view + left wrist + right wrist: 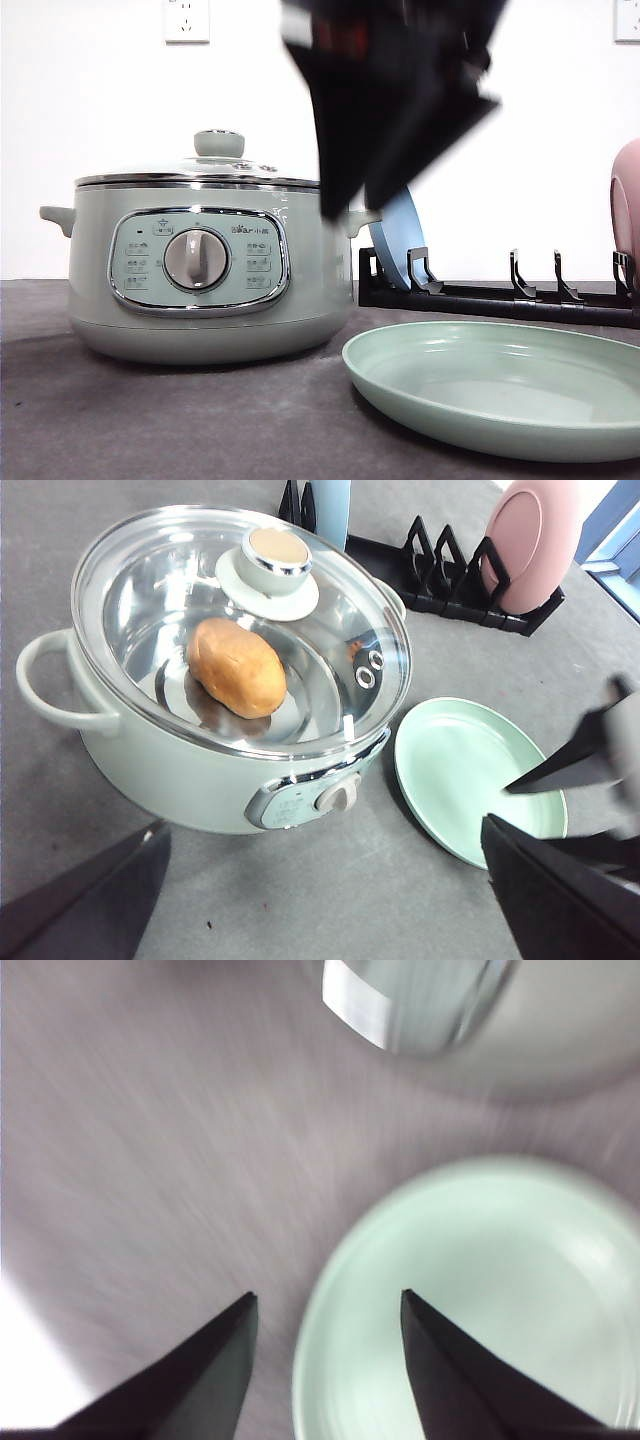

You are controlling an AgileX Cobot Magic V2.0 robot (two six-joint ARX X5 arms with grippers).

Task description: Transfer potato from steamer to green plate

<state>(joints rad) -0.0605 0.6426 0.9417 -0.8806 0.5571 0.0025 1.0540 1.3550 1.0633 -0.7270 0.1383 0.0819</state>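
Black fingers of the left end effector [325,880] frame the view, spread wide and empty, above and well apart from the potato [236,666], which lies inside the steamer [200,760] under its closed glass lid [150,590]. Parted and empty too, the right end effector [325,1305] hovers over the green plate [480,1290], beside the steamer on the worktop [330,900].

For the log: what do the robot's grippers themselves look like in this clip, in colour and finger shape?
Both grippers are black. The right gripper has two flat, matte fingers tapering to sharp triangular points, with no markings visible. The left gripper shows the same plain dark wedge-shaped fingers at the frame corners. In the front view a blurred black angular gripper has a faint reddish patch higher up; no cables can be made out.
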